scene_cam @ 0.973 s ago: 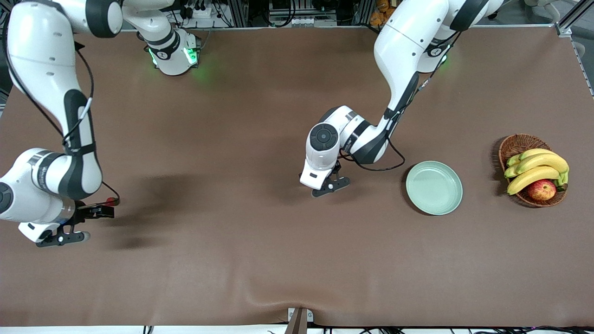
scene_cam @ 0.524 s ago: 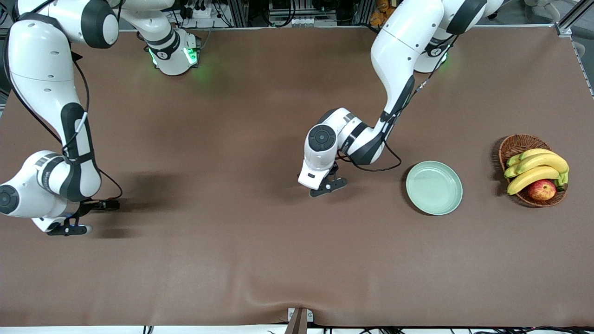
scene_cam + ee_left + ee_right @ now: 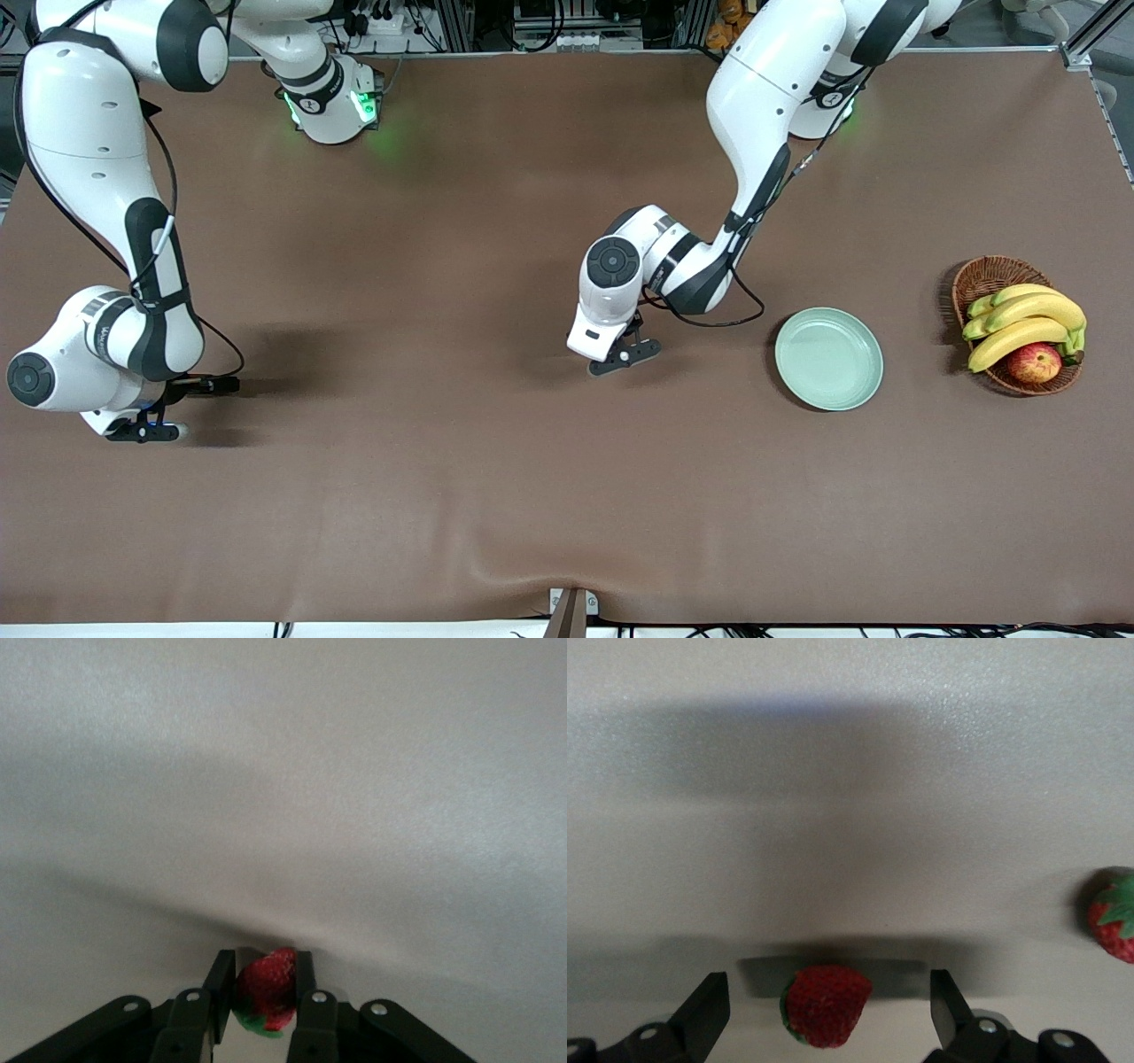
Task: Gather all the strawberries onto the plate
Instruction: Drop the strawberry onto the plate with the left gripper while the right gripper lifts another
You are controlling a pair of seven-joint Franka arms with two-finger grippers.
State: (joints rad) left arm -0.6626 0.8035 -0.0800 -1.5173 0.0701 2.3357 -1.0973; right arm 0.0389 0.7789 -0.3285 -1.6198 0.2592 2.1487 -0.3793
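My left gripper (image 3: 625, 354) is low over the middle of the table, shut on a red strawberry (image 3: 266, 985) that shows between its fingers in the left wrist view. My right gripper (image 3: 182, 409) is low at the right arm's end of the table, open, with a second strawberry (image 3: 826, 1003) lying on the table between its fingers (image 3: 709, 1005). A third strawberry (image 3: 1114, 917) lies beside it at the edge of the right wrist view. The strawberries are hidden in the front view. The pale mint-green plate (image 3: 828, 358) lies empty toward the left arm's end.
A brown wicker basket (image 3: 992, 275) with bananas (image 3: 1028, 319) and a red-yellow apple (image 3: 1034, 362) stands at the left arm's end, past the plate. Brown cloth covers the table.
My right gripper has come down toward the table and now straddles a strawberry. My left gripper has shifted only slightly.
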